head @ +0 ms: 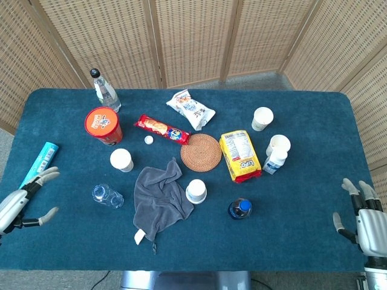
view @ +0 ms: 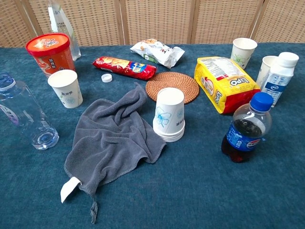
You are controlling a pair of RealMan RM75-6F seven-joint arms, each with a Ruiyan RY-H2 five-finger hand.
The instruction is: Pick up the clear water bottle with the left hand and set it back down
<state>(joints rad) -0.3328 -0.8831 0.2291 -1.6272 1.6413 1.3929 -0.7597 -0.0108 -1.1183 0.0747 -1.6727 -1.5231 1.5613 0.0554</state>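
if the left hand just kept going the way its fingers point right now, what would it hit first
Hard to say, but not the blue tube. The left hand sits open at the table's left edge, fingers aimed right and slightly up, away from the tube. Its height above the table is unclear.

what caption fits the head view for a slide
Clear water bottle lying beside a grey towel, open left hand apart from it.

My left hand shows grey, matt plastic-looking fingers. The clear water bottle is glossy transparent plastic. The table wears a matt blue nap, the grey towel is soft cloth, and the round coaster is woven.
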